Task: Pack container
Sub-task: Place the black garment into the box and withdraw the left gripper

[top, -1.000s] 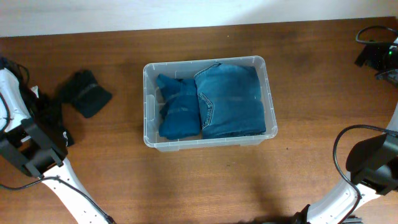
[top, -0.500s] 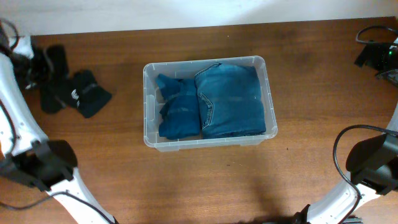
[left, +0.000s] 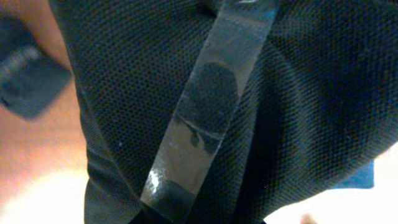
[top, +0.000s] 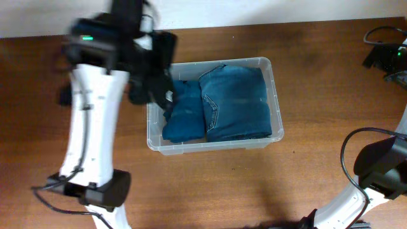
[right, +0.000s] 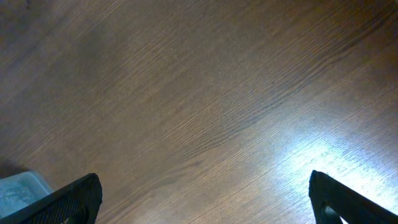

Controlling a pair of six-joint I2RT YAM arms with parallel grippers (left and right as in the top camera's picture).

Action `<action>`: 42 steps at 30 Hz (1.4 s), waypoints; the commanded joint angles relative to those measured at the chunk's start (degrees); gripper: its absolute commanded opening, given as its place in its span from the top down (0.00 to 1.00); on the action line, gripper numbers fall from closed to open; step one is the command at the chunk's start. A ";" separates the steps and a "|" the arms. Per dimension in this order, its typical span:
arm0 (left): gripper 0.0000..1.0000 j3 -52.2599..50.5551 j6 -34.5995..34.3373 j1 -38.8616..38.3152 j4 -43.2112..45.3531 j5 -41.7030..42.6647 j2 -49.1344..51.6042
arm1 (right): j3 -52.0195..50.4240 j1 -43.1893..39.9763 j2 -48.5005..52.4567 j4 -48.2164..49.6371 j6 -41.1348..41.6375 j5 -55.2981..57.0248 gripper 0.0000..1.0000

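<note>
The container [top: 275,89] is a clear plastic tub in the middle of the brown table. It holds folded blue jeans [top: 238,102] on the right and a darker blue garment [top: 184,117] on the left. My left gripper [top: 151,73] hangs over the tub's left rim, shut on a black knit garment [top: 156,86]. In the left wrist view the black garment [left: 124,93] fills the frame around a clear plastic strip stuck on it. My right gripper [right: 205,202] is open and empty above bare wood; a pale tub corner [right: 15,193] shows at the lower left.
My left arm [top: 89,127] stretches from the front left up to the tub. The right arm's base [top: 381,168] and a cable sit at the right edge. Black hardware [top: 383,56] with cables lies at the back right corner.
My left arm has swung from the far left of the table to the tub's left rim, carrying the black garment off the wood. The right arm has not moved.
</note>
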 commanded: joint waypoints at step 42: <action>0.01 -21.29 6.45 25.53 25.24 -6.27 3.89 | 0.85 0.09 -0.22 0.04 0.26 -0.07 0.01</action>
